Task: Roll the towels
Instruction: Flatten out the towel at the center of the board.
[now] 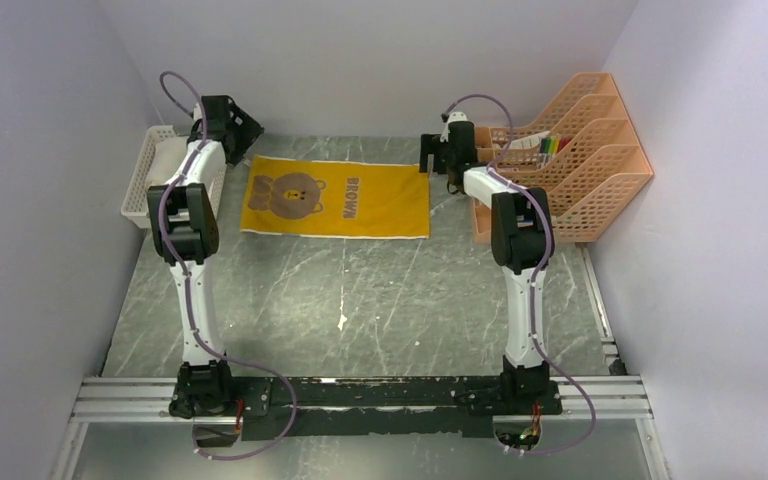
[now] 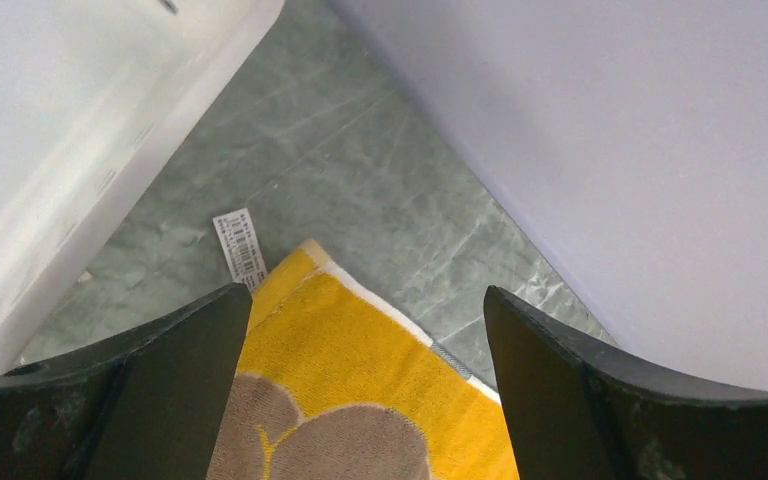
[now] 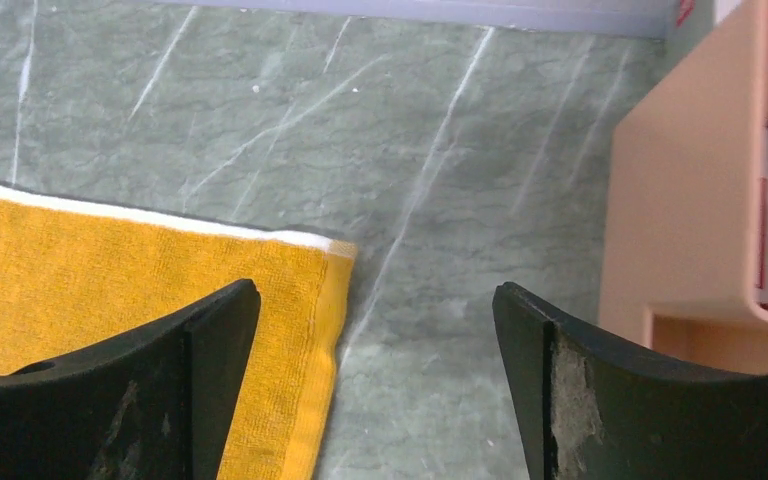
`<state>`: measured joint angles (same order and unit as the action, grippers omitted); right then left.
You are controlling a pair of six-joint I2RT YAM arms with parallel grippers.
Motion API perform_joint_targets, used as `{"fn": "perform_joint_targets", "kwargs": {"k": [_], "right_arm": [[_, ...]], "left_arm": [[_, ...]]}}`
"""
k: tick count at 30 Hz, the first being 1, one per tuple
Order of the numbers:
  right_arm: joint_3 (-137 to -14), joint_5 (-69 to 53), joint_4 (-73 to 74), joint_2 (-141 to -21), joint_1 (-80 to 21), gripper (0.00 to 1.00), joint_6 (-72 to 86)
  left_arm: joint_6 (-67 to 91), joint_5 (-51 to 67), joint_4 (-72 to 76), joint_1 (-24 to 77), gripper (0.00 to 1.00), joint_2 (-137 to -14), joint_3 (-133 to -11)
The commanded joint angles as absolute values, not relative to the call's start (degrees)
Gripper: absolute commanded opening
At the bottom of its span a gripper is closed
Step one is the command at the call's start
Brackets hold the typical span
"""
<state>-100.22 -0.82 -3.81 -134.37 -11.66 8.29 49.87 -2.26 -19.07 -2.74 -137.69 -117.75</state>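
One towel point(image 1: 338, 196) lies flat and spread out at the far middle of the table, mustard-yellow side up, with a brown bear and the word BROWN on it. My left gripper point(image 1: 243, 130) hovers over its far left corner point(image 2: 360, 350), open, with nothing between the fingers. A white label point(image 2: 240, 246) sticks out at that corner. My right gripper point(image 1: 430, 158) is open above the far right corner point(image 3: 290, 260), its left finger over the hem and its right finger over bare table. Something pale lies in the basket at the left; I cannot tell whether it is a towel.
A white slotted basket point(image 1: 148, 178) stands against the left wall, close beside my left gripper point(image 2: 368, 292). An orange file rack point(image 1: 575, 150) holding pens stands at the right, close to my right gripper point(image 3: 375, 287). The back wall is just behind both grippers.
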Motion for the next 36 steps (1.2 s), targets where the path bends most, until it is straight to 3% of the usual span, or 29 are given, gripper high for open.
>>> {"fn": "perform_joint_targets", "kwargs": {"k": [1,5,7,9,10,11,15,24,36], "right_arm": [[-96.2,-2.3,-9.2,-128.0,-11.3,0.89,6.7],[-86.8,-6.5,-15.1,-118.4,-11.8,0.86,9.4],[-82.0,-8.3,-16.8,-114.6,-13.0,0.77,10.2],[-78.2,-8.8,-16.5,-111.9,-14.9,0.63,10.3],[-76.7,-9.4,-16.0,-111.2,-15.8,0.43,10.4],[-75.2,-10.4,-15.4,-110.8,-16.7,0.27,10.7],[-70.2,-12.8,-14.1,-110.9,-18.4,0.00,12.8],[-62.3,-13.1,-12.5,-112.2,-19.7,0.00,17.7],[-50.0,-6.3,-9.5,-107.8,-17.8,0.00,22.3]], "left_arm": [[41.8,1.5,-12.9,-3.3,0.98,-132.6,-117.1],[35.2,10.4,-2.2,-2.5,0.98,-122.1,-103.6],[33.3,14.7,1.8,-2.1,0.98,-117.4,-96.5],[31.7,14.8,2.1,0.3,0.98,-114.3,-91.4],[30.8,14.0,1.1,1.0,1.00,-113.2,-89.4],[29.9,13.2,-0.2,1.6,0.95,-112.3,-87.5],[29.4,10.5,0.2,2.3,0.83,-107.3,-77.7],[32.6,6.1,5.1,2.2,0.58,-98.1,-62.4],[32.1,2.2,3.6,2.1,0.55,-97.1,-62.3]]}}
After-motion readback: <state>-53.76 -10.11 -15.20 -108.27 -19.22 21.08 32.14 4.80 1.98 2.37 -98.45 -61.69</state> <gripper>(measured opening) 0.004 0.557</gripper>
